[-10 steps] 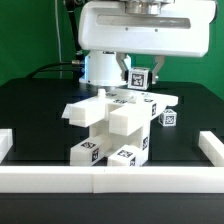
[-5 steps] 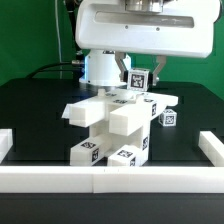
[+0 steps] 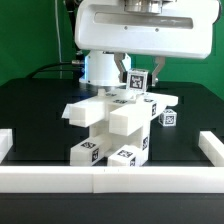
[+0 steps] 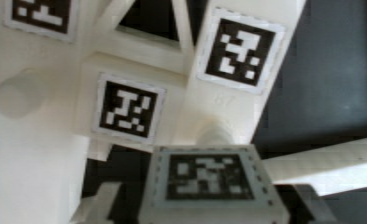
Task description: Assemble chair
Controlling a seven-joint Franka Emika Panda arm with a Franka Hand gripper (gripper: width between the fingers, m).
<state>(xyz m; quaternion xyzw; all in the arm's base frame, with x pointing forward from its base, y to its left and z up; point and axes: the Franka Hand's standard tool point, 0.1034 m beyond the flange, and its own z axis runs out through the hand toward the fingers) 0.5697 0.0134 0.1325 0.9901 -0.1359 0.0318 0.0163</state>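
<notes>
The chair [image 3: 112,128] stands part-built in the middle of the black table: stacked white slabs and bars with black-and-white tags. My gripper [image 3: 136,82] hangs over its back right side, shut on a small white tagged block [image 3: 137,80] that is at or just above the assembly's top. In the wrist view the held block [image 4: 206,178] sits between my gripper's [image 4: 206,200] dark fingers [image 4: 112,205]. Below it are white chair parts with tags [image 4: 130,105]. Whether the block touches the assembly cannot be told.
A small loose tagged cube [image 3: 168,118] lies on the exterior view's right of the chair. A long white border rail [image 3: 110,181] runs along the front, with short rails at both sides [image 3: 211,145]. The arm's white base [image 3: 99,68] stands behind.
</notes>
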